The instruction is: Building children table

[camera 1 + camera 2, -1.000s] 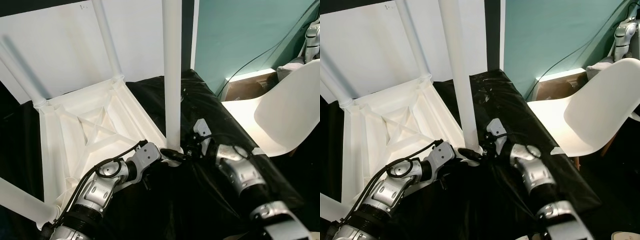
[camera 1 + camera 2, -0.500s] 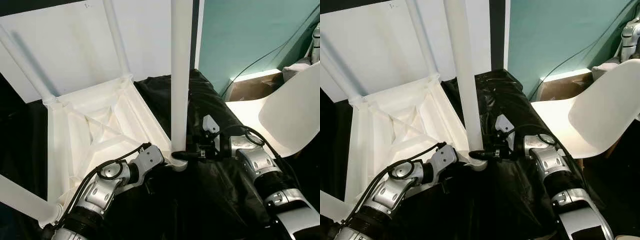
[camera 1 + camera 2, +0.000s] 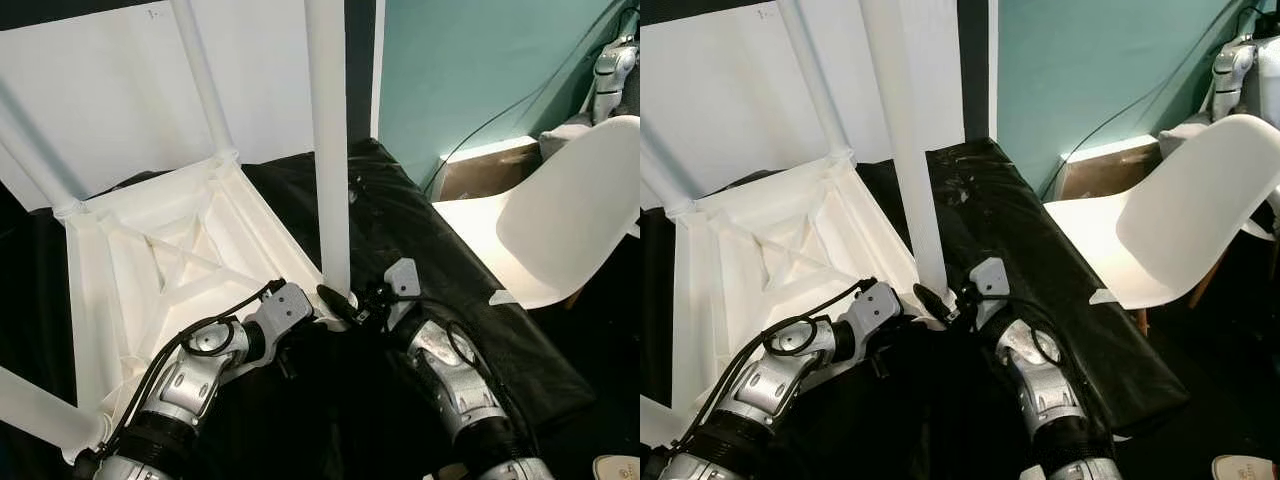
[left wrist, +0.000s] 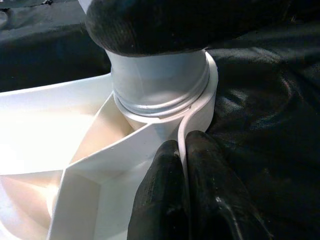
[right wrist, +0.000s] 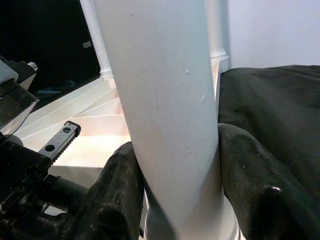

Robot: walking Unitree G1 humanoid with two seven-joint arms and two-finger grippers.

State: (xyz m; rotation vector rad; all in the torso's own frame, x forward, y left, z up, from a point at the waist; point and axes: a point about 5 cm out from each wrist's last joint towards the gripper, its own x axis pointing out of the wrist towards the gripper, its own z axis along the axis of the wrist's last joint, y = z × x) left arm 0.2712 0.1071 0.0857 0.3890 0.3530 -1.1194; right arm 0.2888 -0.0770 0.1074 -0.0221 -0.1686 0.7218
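Right gripper (image 3: 345, 298) sat low centre of the left eye view, at the foot of the leg (image 3: 327, 150). Its fingers (image 5: 118, 195) were closed around the leg, one pad on each side of the white tube, just above the socket. The grip was low on the tube, probably so the leg could be turned or steadied where it meets the frame.

Left gripper (image 4: 183, 192) was just beside it, coming in from lower left. Its two fingers (image 4: 162, 195) were pressed nearly together, pinching the thin white rim of the table (image 3: 150, 270) at the corner socket. In the left wrist view the rim wall ran between the fingertips, and the leg's grey collar sat in the round socket directly beyond. This hold looked meant to keep the corner from twisting while the other arm worked the leg.

The table lay upside down on a black cloth (image 3: 420, 230), ribbed underside up, filling the left half of the frame. The leg rose straight up from its near right corner and out of the top of the frame. Another leg (image 3: 200, 80) stood at the far corner, upper left of centre; two more ran off the left edge.

A white chair (image 3: 560, 220) stood at right, well apart from the work, against a teal wall (image 3: 480, 70).

Judgement: last leg seating, nearly done.
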